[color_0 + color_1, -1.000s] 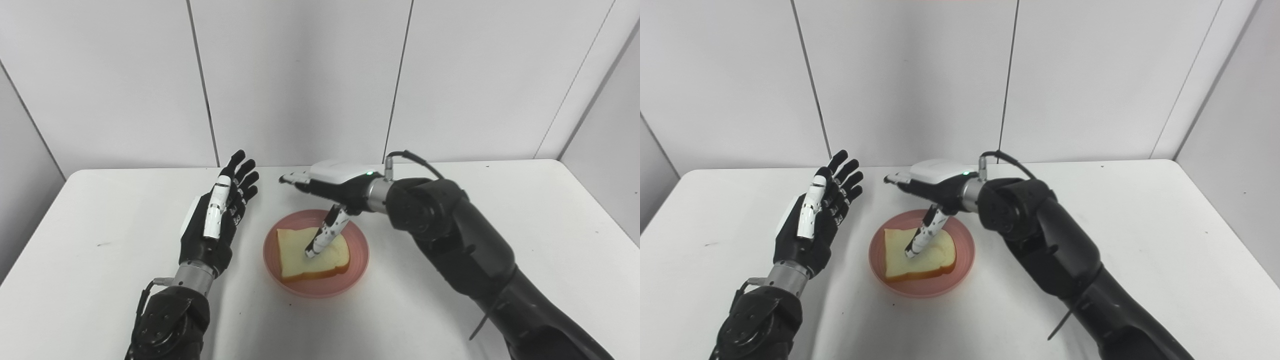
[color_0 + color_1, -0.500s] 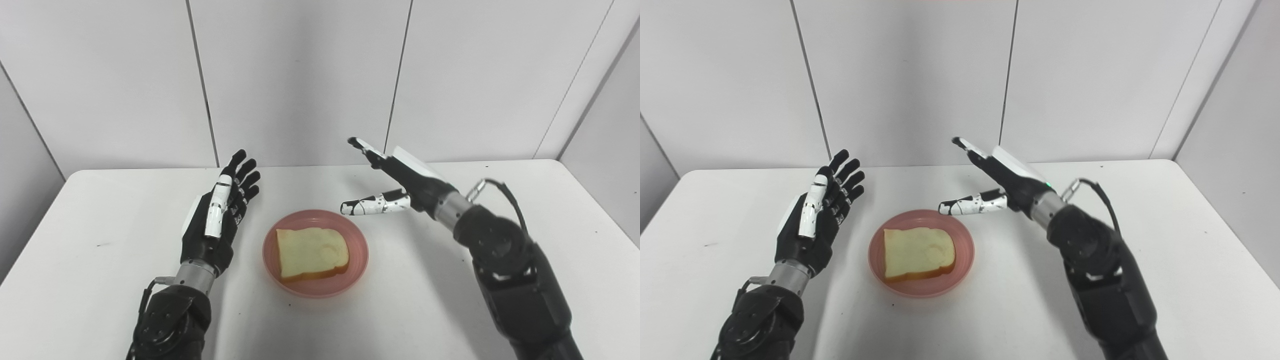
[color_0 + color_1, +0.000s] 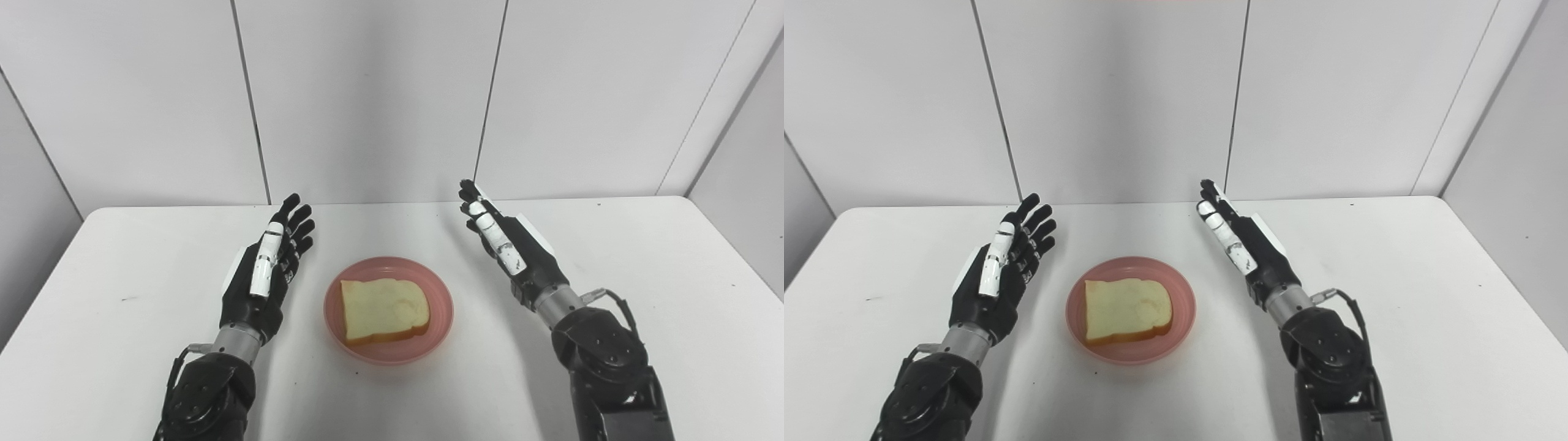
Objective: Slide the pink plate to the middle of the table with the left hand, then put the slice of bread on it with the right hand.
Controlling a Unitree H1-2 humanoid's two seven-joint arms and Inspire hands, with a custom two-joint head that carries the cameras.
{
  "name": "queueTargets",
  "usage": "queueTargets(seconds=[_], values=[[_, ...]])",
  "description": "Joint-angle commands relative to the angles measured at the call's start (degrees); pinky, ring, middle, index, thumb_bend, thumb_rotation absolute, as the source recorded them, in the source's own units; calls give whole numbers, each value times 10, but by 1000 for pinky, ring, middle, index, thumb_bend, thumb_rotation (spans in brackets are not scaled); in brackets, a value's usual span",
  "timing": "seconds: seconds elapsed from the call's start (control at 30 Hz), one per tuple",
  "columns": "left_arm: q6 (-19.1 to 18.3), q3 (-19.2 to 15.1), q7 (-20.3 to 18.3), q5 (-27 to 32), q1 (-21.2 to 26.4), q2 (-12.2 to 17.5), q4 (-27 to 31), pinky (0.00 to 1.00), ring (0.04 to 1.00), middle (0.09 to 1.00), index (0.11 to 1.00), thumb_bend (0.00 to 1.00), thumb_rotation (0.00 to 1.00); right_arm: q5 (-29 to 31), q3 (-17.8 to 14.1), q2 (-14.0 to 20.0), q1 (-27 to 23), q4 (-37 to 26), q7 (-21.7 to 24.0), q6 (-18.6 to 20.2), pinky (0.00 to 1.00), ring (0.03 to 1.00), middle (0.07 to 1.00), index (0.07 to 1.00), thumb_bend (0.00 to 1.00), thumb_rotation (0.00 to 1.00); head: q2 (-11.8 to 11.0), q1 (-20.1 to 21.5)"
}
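While the pink plate (image 3: 389,310) sits mid-frame on the table (image 3: 643,257), far from its edges | bread (image 3: 383,308) on plate | left hand (image 3: 262,275), right hand (image 3: 514,248) flank it, apart, fingers extended, empty

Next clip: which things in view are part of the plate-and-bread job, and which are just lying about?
Part of the job:
- pink plate, mid-table
- slice of bread, lying on the plate
- left hand, open, beside the plate
- right hand, open, apart from the plate

Just there:
- white table
- nothing else loose on it
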State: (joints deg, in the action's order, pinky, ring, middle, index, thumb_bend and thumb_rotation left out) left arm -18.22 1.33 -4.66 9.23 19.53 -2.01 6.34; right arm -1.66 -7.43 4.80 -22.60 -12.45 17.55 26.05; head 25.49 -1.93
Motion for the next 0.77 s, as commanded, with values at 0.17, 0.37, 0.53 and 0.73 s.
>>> queueTargets(seconds=[0.17, 0.37, 0.53, 0.73], values=[[49, -7, -5, -3, 23, 4, -20, 952, 944, 948, 935, 379, 1000, 68, -34, -42, -9, -21, -76, 1, 1000, 1000, 1000, 1000, 471, 1000, -3, -6], [70, -14, -11, 0, 30, 8, -49, 962, 945, 949, 936, 376, 1000, 110, -35, -54, -5, -11, -102, 1, 1000, 1000, 1000, 1000, 388, 1000, 1, -14], [75, -22, -15, 5, 39, 14, -70, 969, 947, 954, 943, 382, 1000, 110, -19, -52, -7, 13, -114, -7, 1000, 1000, 1000, 1000, 318, 1000, 1, -11], [71, -26, -15, 4, 38, 16, -69, 957, 943, 946, 935, 380, 1000, 108, -7, -46, -4, 23, -124, -18, 1000, 1000, 1000, 1000, 263, 1000, 2, -9]])
